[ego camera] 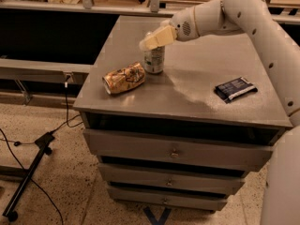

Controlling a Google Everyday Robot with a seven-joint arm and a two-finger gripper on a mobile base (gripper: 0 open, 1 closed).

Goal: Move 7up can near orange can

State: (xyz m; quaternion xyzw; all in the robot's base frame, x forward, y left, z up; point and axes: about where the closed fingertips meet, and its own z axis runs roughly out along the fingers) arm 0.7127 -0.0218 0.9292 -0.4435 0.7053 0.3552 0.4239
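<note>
You see one 7up can (154, 60), one orange can (124, 78) just at its 8 o'clock, and one dark packet (236, 88). The end effector (150, 41) sits at the 7up can's top; you cannot tell its spread.

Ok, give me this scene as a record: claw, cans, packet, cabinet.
7up can: upright, close beside orange can
orange can: crushed, on its side, near the front-left corner
claw: at the 7up can's top
packet: dark, flat, on the right side
cabinet: grey top, drawers below
</note>
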